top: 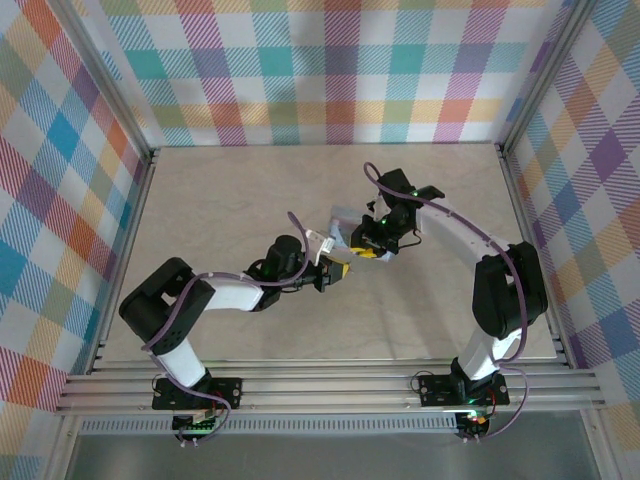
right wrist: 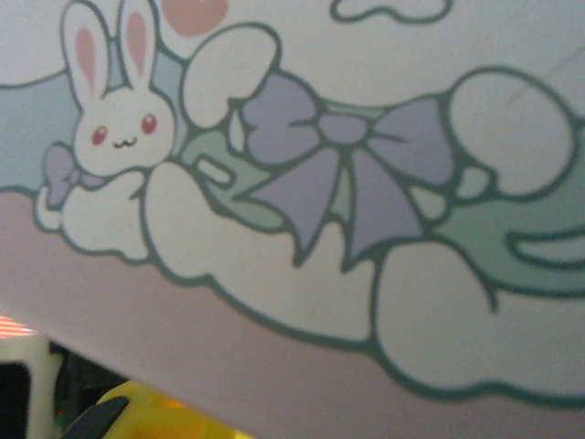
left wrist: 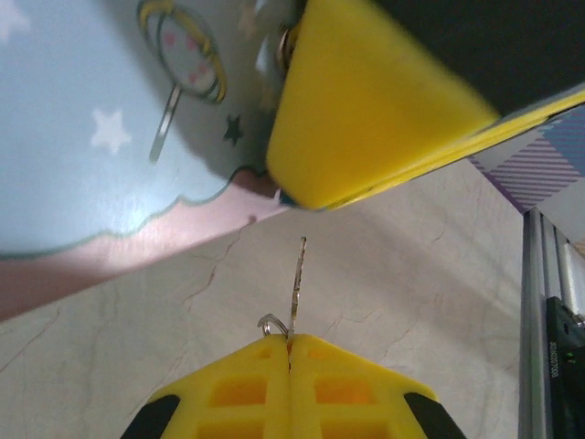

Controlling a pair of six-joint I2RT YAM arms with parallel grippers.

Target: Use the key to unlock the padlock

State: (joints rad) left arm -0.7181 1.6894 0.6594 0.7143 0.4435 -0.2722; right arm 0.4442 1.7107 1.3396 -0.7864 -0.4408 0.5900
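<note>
Clamping key [left wrist: 297,274], L gripper [left wrist: 290,343] sits just short of tin [left wrist: 101,137] edge, table [left wrist: 411,274] between; R gripper [top: 372,247] jaws unclear.

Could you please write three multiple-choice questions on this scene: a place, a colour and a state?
1. Where is the key? A) lying on the table B) between the left gripper's fingertips C) on the side rail
2. What colour are that gripper's fingers? A) yellow B) red C) white
3. How do its jaws stand? A) wide open B) shut on the key C) half open, empty
Answers: 1 B, its blade juts from the tips toward the tin; 2 A, both show yellow; 3 B, no gap beside the blade.
</note>
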